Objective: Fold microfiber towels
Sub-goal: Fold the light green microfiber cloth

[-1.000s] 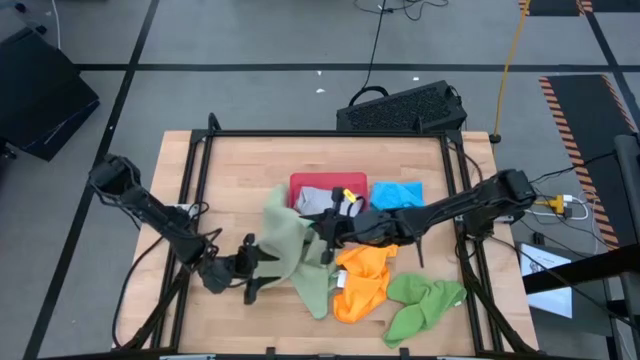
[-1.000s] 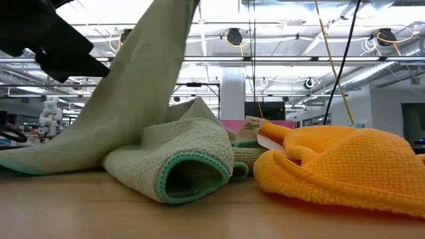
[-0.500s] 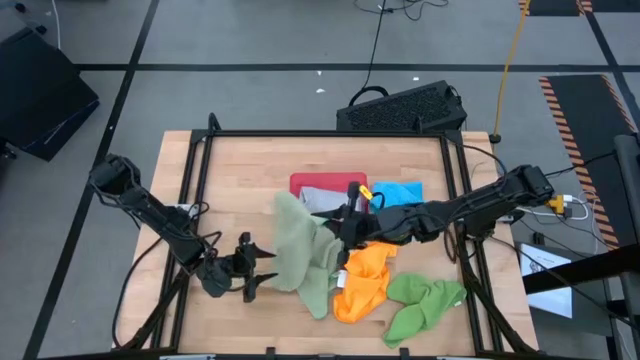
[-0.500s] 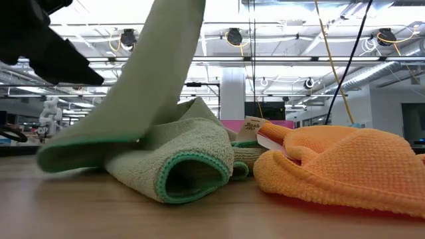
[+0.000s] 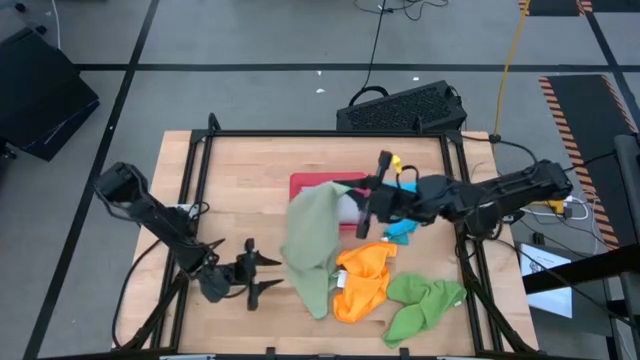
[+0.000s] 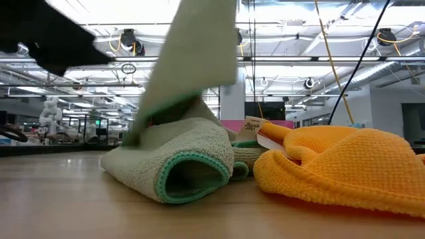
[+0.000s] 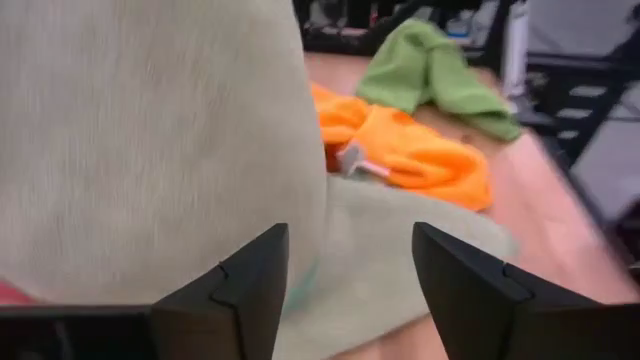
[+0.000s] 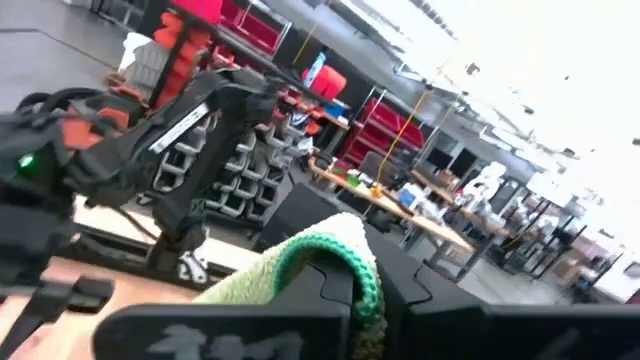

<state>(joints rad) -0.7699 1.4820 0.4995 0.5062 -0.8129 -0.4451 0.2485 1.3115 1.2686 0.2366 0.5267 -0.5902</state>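
Since a second ago the right gripper [image 5: 366, 203], clamped on a sage green towel [image 5: 312, 245], has lifted it up and back; the cloth now hangs over the red tray [image 5: 298, 183]. The left gripper [image 5: 262, 274], fingers spread and empty, has released and sits low beside it. Judgement: the towel is being raised to spread, not yet folded.

Wooden surface [image 5: 240, 170] carries orange towel [image 5: 362, 279], bright green towel [image 5: 422, 303] and bright blue towel [image 5: 402, 230]. Beyond, an open workshop with ceiling lights.
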